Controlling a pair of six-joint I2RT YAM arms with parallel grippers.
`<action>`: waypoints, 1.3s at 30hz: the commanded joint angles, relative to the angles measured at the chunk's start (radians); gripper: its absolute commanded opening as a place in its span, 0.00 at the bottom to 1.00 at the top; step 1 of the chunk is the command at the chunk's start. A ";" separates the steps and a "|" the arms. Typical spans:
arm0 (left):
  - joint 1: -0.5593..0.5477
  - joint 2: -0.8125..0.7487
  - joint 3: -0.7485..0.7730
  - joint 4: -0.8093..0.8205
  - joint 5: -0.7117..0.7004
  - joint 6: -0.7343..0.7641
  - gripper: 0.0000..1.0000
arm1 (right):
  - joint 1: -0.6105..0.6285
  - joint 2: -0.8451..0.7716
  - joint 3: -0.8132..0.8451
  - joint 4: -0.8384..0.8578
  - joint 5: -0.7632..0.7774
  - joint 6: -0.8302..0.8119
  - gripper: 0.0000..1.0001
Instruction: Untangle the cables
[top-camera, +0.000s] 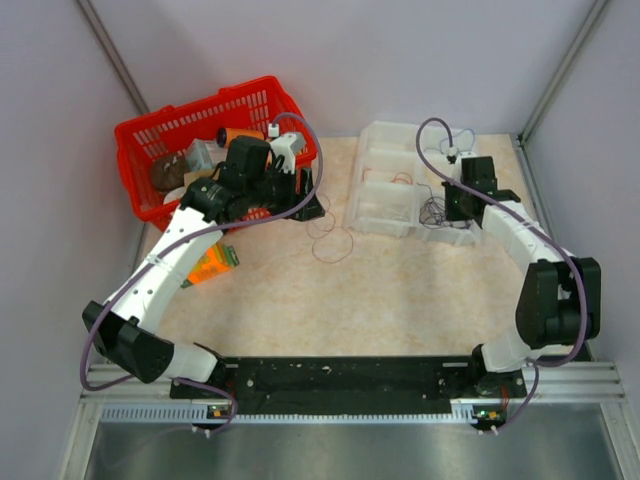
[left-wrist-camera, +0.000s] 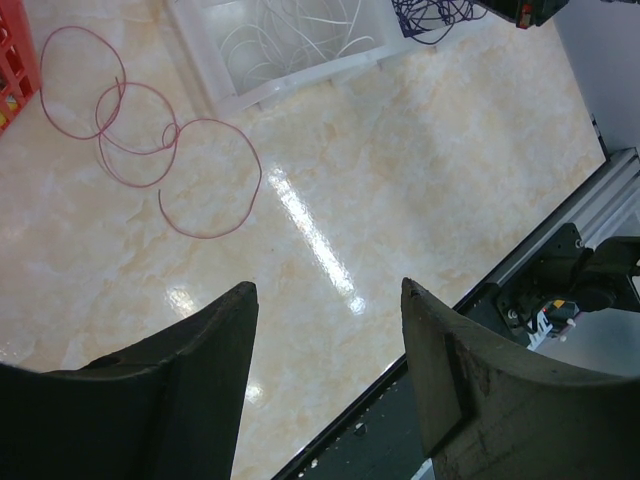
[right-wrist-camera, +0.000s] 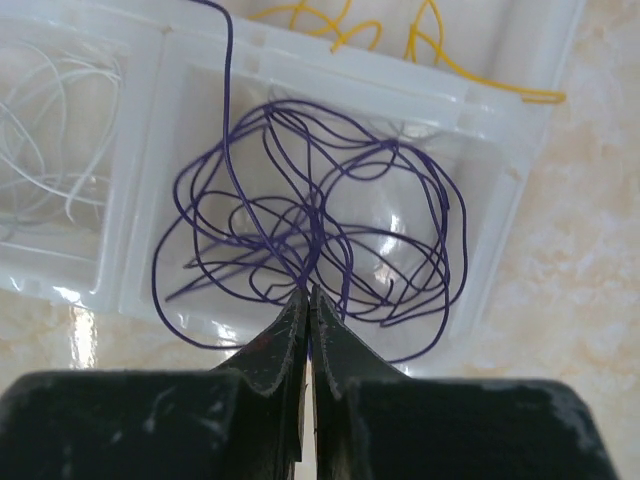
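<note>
Your right gripper (right-wrist-camera: 308, 300) pinched shut on purple wires (right-wrist-camera: 400, 170), centre frame, over clear tray (right-wrist-camera: 505, 215) | left gripper (left-wrist-camera: 328, 292) wide, empty | wires probably light, springy, snag-prone: grip one strand near its end

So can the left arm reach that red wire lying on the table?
Probably yes. The red wire lies loose on the bare table with nothing on top of it. The left arm's fingers are open and empty, facing the table near it, so nothing seems to block the way.
</note>
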 joint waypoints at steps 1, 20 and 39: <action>0.005 0.003 -0.001 0.043 0.020 -0.007 0.64 | 0.001 -0.092 -0.039 0.017 0.094 0.015 0.00; 0.006 0.002 -0.010 0.041 0.017 -0.010 0.64 | -0.001 -0.305 -0.175 0.066 0.009 0.038 0.00; 0.005 -0.026 -0.019 0.023 -0.007 -0.001 0.64 | 0.001 0.141 0.232 -0.119 0.119 0.130 0.19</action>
